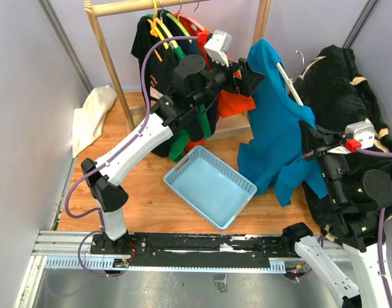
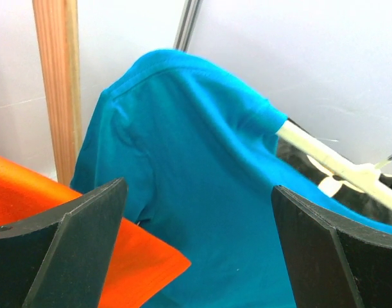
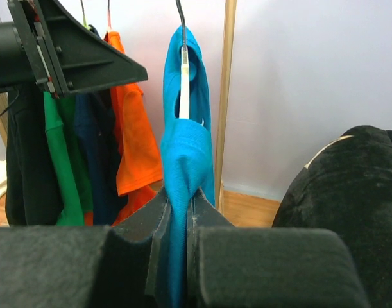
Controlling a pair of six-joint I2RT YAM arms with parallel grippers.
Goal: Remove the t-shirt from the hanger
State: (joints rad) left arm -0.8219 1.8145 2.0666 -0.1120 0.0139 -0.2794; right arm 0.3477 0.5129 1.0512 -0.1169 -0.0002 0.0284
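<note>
One risk: teal t-shirt (image 1: 276, 128) is pinched by the right hand (image 3: 181, 200), the left hand (image 2: 199, 186) is held wide, so the hanger (image 2: 324, 156) may be dragged.

t-shirt (image 1: 276, 122) on hanger (image 1: 289, 83), basket (image 1: 210, 183) L, rack (image 1: 119, 8) behind

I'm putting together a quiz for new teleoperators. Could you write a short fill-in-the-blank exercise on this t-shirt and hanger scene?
1. The right gripper is ____ on the blue t-shirt.
2. The left gripper has its jaws ____, with nothing between them.
3. The shirt on the rack beside the left gripper is ____ in colour.
4. The light blue basket on the table holds ____.

Missing words: shut; open; orange; nothing
</note>
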